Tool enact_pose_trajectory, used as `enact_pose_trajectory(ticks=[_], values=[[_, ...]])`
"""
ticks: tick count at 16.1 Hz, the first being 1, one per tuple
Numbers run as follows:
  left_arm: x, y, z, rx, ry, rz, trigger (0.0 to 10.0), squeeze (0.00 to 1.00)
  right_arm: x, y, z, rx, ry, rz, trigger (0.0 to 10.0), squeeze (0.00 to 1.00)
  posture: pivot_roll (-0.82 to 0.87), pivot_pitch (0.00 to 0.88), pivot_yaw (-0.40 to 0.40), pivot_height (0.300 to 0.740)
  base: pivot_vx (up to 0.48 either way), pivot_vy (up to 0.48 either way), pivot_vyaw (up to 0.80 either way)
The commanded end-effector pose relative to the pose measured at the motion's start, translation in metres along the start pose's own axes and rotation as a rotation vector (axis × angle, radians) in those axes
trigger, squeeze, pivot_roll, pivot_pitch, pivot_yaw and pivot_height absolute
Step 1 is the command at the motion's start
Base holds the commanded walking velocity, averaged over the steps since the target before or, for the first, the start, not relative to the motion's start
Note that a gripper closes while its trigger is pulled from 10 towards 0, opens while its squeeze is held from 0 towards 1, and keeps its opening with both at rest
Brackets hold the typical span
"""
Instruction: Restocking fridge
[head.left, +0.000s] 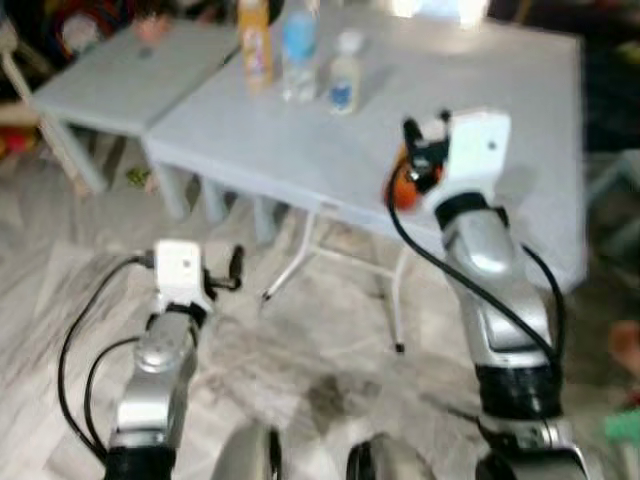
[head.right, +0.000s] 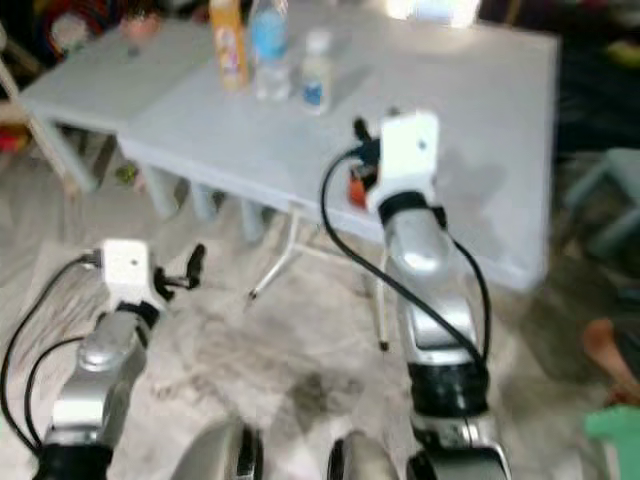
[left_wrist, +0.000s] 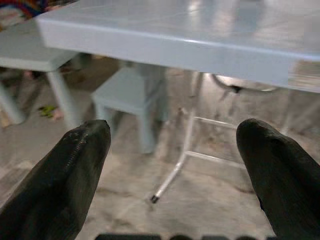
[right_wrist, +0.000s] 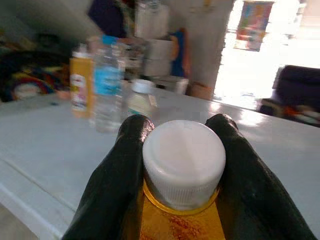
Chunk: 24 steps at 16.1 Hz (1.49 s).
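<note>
The right gripper (right_wrist: 182, 165) is clamped on an orange bottle (right_wrist: 180, 220) with a white ribbed cap (right_wrist: 183, 162); one black finger (right_wrist: 117, 175) presses each side just below the cap. In the head views the bottle (head.left: 403, 186) is held above the near part of the white table (head.left: 520, 150), under the white wrist housing.

The left gripper (left_wrist: 172, 165) hangs low in front of the table, over the marbled floor (head.left: 300, 360). Its two fingers are spread wide with nothing between them.

Toward the far edge of the table stand three more containers: a yellow-orange bottle (head.left: 255, 45), a clear bottle with a blue label (head.left: 299, 50) and a small white-capped bottle (head.left: 344, 72), close together in a row. A lower white table (head.left: 120, 75) adjoins on the robot's left.
</note>
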<state>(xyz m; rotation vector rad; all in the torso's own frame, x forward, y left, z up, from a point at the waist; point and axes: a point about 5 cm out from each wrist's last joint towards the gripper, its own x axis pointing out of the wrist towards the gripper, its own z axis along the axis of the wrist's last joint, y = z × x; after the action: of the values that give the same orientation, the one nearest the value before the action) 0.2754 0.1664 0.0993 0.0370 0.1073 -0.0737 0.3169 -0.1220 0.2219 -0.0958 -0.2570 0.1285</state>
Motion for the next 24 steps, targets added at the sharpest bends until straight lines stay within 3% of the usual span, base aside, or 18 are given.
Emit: enact_pose_trajectory(ticks=[1, 5, 8, 12, 16, 21, 24], values=[[-0.001, 0.007, -0.002, 0.018, 0.012, 0.019, 10.0, 0.00, -0.001, 0.008, -0.006, 0.014, 0.027, 0.042, 10.0, 0.00, -0.04, 0.095, -0.002, 0.740, -0.277, 0.000, 0.00], [-0.003, 0.007, -0.007, 0.026, 0.020, 0.021, 10.0, 0.00, -0.013, 0.018, -0.018, 0.029, 0.035, 0.148, 10.0, 0.00, -0.04, 0.092, -0.003, 0.740, -0.202, 0.000, 0.00], [-0.006, 0.015, -0.014, 0.040, 0.048, 0.050, 10.0, 0.00, -0.020, 0.016, -0.025, 0.036, 0.034, 0.159, 10.0, 0.00, -0.04, 0.091, -0.004, 0.740, 0.000, 0.000, 0.74], [-0.013, 0.037, -0.030, 0.021, 0.099, 0.152, 10.0, 0.00, -0.035, 0.008, -0.046, 0.044, 0.090, 0.126, 10.0, 0.00, -0.04, 0.077, 0.011, 0.740, 0.000, 0.000, 0.80], [-0.020, 0.033, -0.031, -0.029, 0.066, 0.153, 10.0, 0.00, -0.050, 0.000, -0.061, 0.039, 0.119, 0.085, 10.0, 0.00, -0.03, 0.072, 0.002, 0.740, 0.000, 0.000, 0.80], [-0.019, 0.033, -0.028, 0.004, 0.040, 0.179, 10.0, 0.00, -0.045, 0.002, -0.062, 0.027, 0.108, 0.113, 10.0, 0.00, -0.03, 0.071, 0.001, 0.740, 0.000, 0.000, 0.80], [-0.030, 0.036, -0.032, 0.065, 0.055, 0.162, 10.0, 0.00, -0.043, 0.002, -0.062, 0.023, 0.104, 0.118, 10.0, 0.00, -0.01, 0.073, -0.002, 0.740, 0.000, 0.000, 0.80]])
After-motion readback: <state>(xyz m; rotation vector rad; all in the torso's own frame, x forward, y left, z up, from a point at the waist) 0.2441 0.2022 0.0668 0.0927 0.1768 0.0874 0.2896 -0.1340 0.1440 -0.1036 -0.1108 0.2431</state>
